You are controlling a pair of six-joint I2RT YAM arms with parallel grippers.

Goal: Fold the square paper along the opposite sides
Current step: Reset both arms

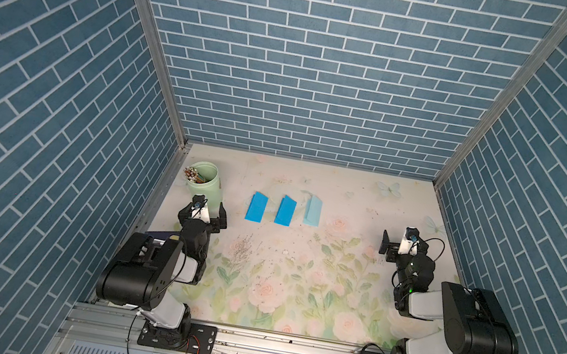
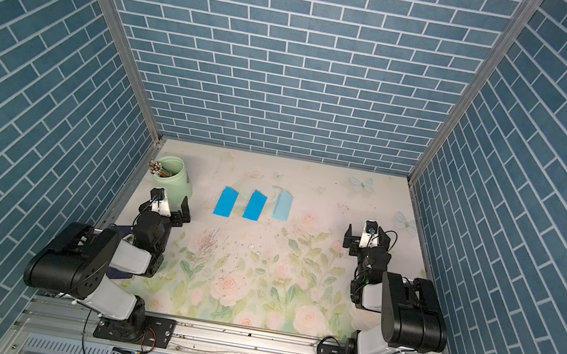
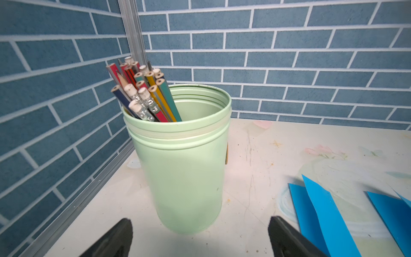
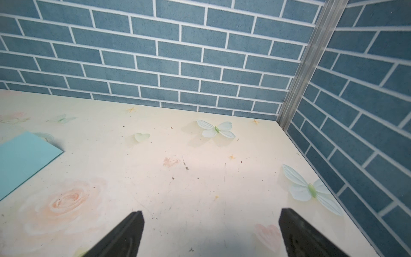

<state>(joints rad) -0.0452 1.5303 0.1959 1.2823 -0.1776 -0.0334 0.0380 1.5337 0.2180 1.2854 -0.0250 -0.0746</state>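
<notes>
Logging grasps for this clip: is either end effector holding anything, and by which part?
Nothing is held. The left end effector and right end effector are both open and empty.

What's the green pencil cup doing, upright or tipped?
Upright: the green pencil cup stands on its base, mouth up, pencils leaning inside.

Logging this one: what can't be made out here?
Dark flat object: both top views, mostly hidden under the left arm.
Pale blue paper: right wrist view, cut off by the frame edge.
Bright blue paper nearest the cup: left wrist view, cut off by the frame.
Cup's side label: left wrist view, hidden round the curve.
</notes>
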